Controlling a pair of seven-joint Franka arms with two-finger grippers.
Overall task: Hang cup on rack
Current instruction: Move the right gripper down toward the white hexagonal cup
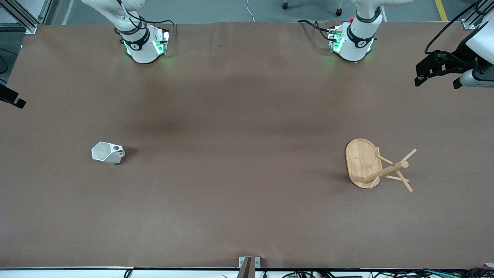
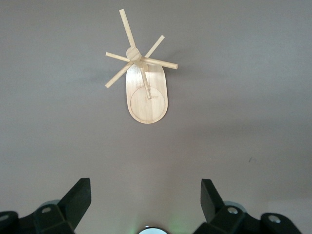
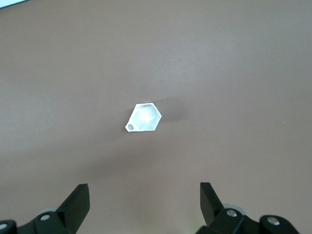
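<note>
1. The right gripper (image 3: 144, 204) is up high, over the right arm's end of the table. Its two fingers are spread wide and hold nothing.
2. The cup (image 1: 108, 153) sits on the table (image 1: 231, 116) toward the right arm's end, well apart from everything else. Its open top faces up, and its flat handle with the round hole sticks out at one side.
3. I think the first job is to pick up the cup. The right gripper should come straight down over it and pinch one wall, but leave the handle hole free for a peg.
4. The rack (image 1: 376, 166) stands toward the left arm's end of the table, well apart from the cup. It is upright on its oval base, and its thin pegs stick out from the post.
5. The left gripper (image 2: 146, 204) waits high over the rack's end of the table. It is open wide and holds nothing too.
6. The pegs are thin, so the hole needs to slide on slowly.
</note>
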